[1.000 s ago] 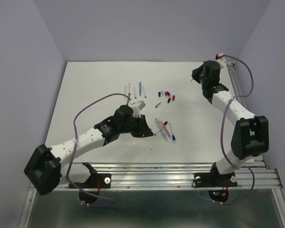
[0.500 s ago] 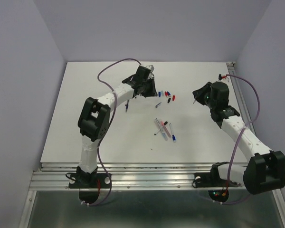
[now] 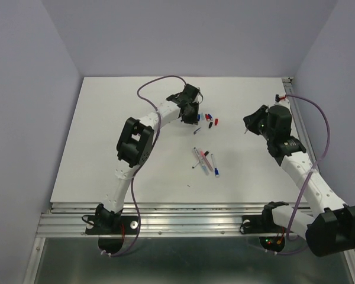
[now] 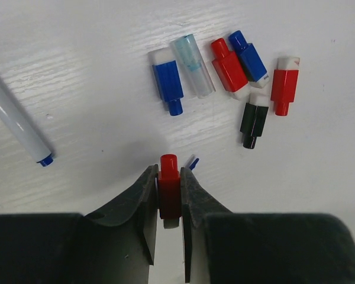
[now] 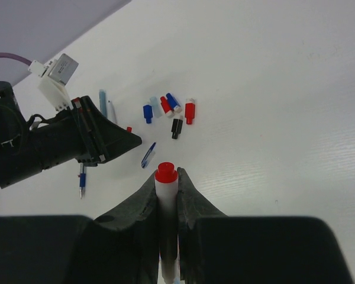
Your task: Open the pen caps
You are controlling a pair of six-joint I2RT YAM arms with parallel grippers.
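Left pincer [image 4: 168,179] clamping red cap [image 4: 168,192] (wrist view), seemingly hidden overhead

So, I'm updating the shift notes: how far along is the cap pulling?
Done: a cluster of loose caps lies beyond the left gripper. In hand: that gripper pinches a red cap, while the right gripper grips a white pen with a red end. Remaining: several pens nearer the arms; too small to tell whether they are capped.
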